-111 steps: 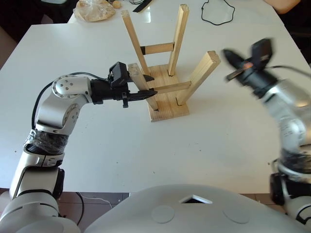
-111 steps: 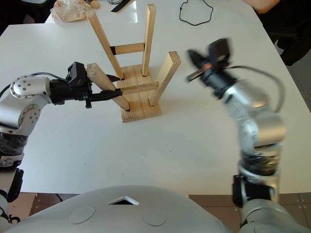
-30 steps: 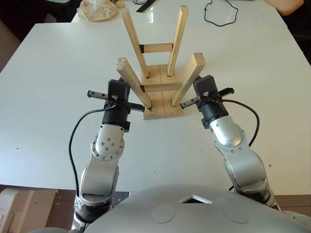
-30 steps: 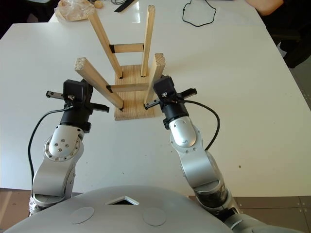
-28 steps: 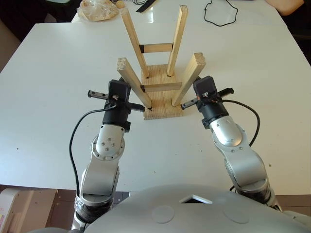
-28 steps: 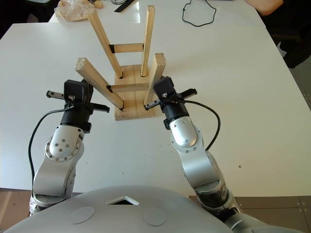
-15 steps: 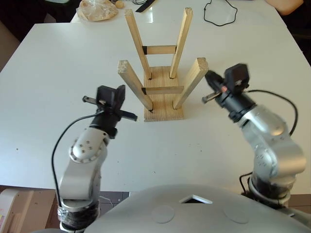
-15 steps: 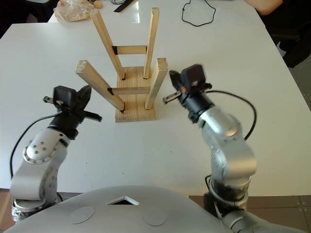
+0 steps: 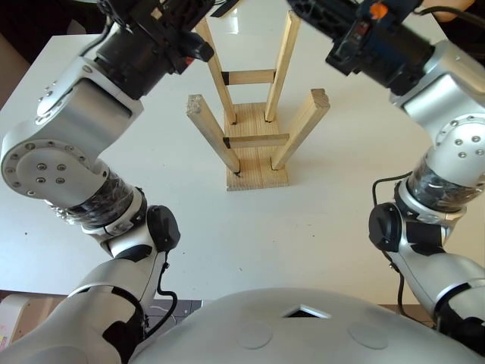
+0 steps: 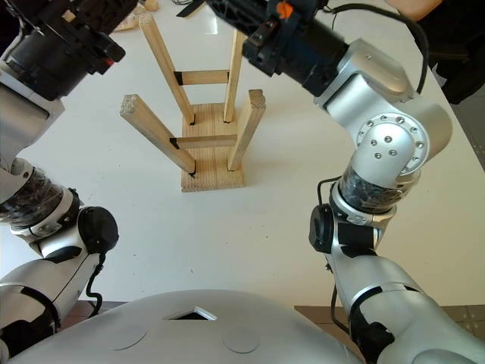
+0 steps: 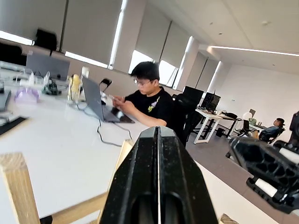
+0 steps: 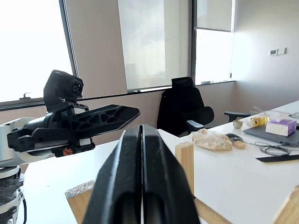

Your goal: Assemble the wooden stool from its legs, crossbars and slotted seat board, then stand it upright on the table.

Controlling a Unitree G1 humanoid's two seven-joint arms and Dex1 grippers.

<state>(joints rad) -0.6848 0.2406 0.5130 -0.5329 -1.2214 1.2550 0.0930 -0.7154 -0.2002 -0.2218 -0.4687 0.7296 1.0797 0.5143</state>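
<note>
The wooden stool stands upside down on the white table [image 9: 341, 227]. Its slotted seat board [image 9: 256, 173] lies flat, and its legs [image 9: 214, 135] point up, joined by crossbars [image 9: 248, 76]. Both arms are raised above the stool. My left gripper [image 11: 158, 128] is shut with nothing in it, over a leg end [image 11: 17, 186] and a crossbar [image 11: 79, 210]. My right gripper [image 12: 141, 126] is also shut and holds nothing, above another leg top [image 12: 185, 161]. The two grippers point toward each other over the stool, well apart.
A clear plastic bag [image 12: 212, 139] and a black tool [image 12: 275, 158] lie at the back of the table, with a small box [image 12: 279, 127] on a farther desk. A laptop [image 11: 100, 100] sits on another desk behind. Bare table surrounds the stool.
Both arms have lifted from beside the seat board to high above the stool. The left gripper, open before, is now shut. The stool stays upside down where it was.
</note>
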